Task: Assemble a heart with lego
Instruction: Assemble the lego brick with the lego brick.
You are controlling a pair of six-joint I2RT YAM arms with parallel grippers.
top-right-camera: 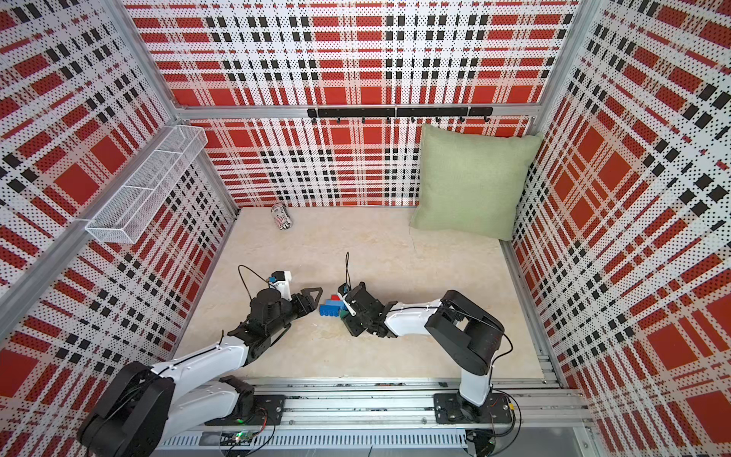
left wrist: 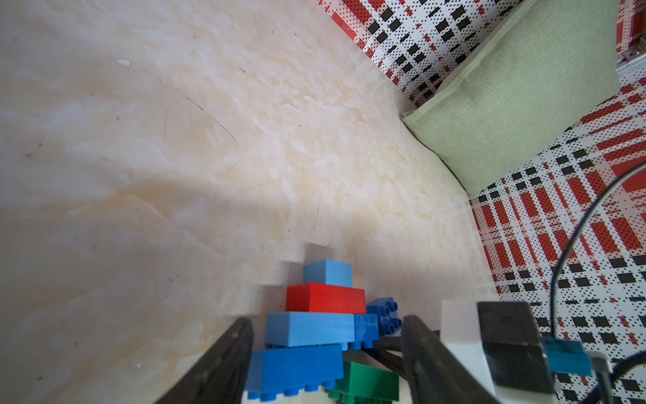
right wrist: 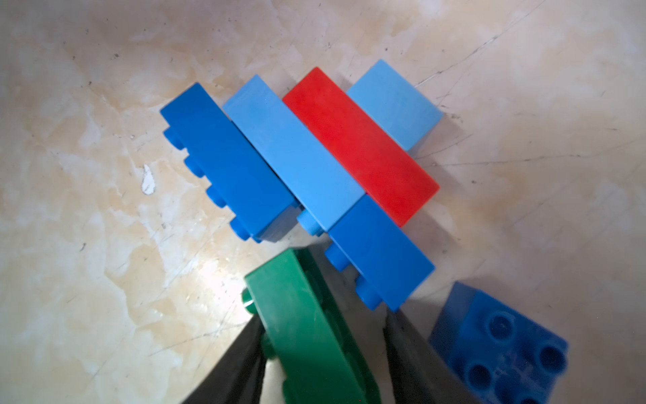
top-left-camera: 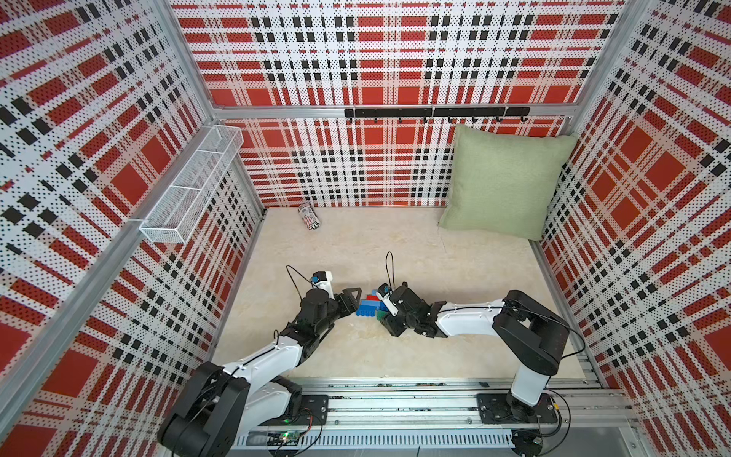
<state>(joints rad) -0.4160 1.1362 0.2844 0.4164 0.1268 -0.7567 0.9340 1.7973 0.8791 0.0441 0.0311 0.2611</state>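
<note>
The heart (right wrist: pixel 314 150) lies flat on the floor: dark blue, light blue and red long bricks side by side, with small blue ones at the ends. It shows in both top views (top-left-camera: pixel 370 306) (top-right-camera: pixel 330 308). A green brick (right wrist: pixel 307 325) sits tilted between the jaws of my right gripper (right wrist: pixel 323 318). The jaws stand open, with a gap on one side. The brick's far end reaches the heart's edge; contact is unclear. My left gripper (left wrist: pixel 327 320) is open and is held up to the left of the heart. A loose blue square brick (right wrist: pixel 500 346) lies beside the right gripper.
A striped can (top-left-camera: pixel 309 215) lies by the back wall. A green pillow (top-left-camera: pixel 502 182) leans in the back right corner. A white wire basket (top-left-camera: pixel 190 186) hangs on the left wall, and a black hook rail (top-left-camera: pixel 435 112) runs along the back wall.
</note>
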